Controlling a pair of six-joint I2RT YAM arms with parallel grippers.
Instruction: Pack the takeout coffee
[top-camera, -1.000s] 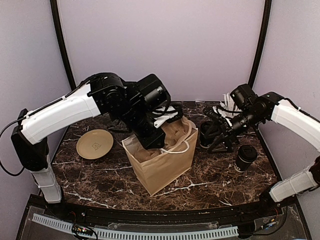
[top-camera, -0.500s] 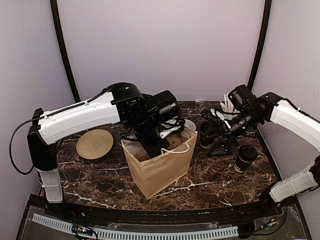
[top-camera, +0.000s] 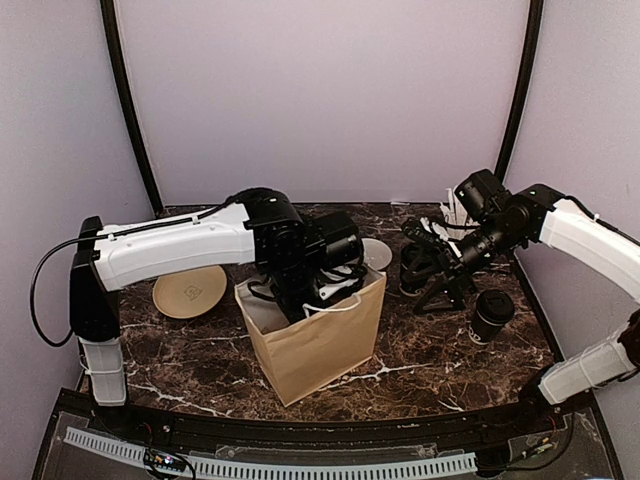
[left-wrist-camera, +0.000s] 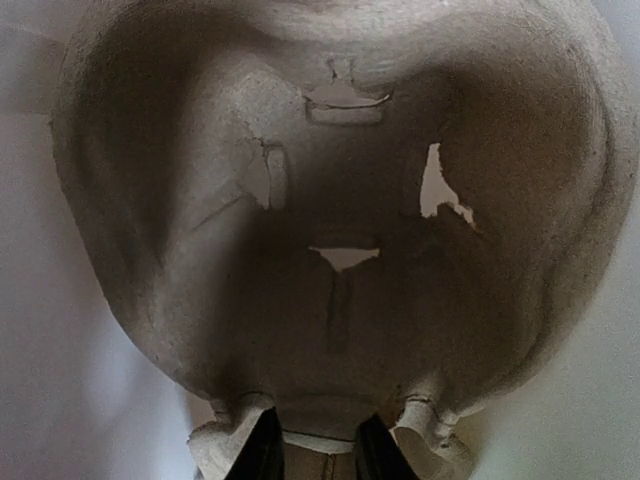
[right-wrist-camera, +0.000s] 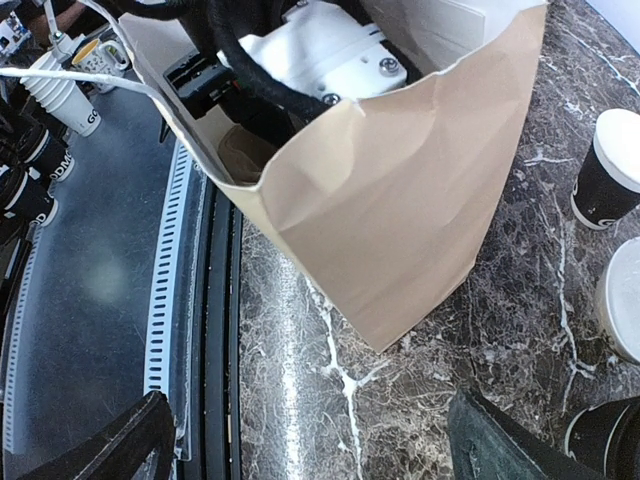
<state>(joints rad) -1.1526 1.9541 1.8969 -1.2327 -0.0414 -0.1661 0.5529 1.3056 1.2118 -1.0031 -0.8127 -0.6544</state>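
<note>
The dark marble table (top-camera: 430, 350), veined in white, carries a brown paper bag (top-camera: 315, 345) standing upright near its middle; a tan plate (top-camera: 189, 290) lies flat to the bag's left, apart from it; a low white bowl (top-camera: 377, 253) sits just behind the bag's right corner; a lidded black coffee cup (top-camera: 491, 316) stands upright toward the right edge; a white-topped black cup (right-wrist-camera: 610, 170) stands near the bowl.

A lidded cup (top-camera: 492, 315), black paper under a black dome lid, stands upright just right of my right gripper (top-camera: 425, 265), towards my base. Behind the bag, towards the table's far side, a white-topped cup (right-wrist-camera: 610, 170) stands upright, black with white lettering.
</note>
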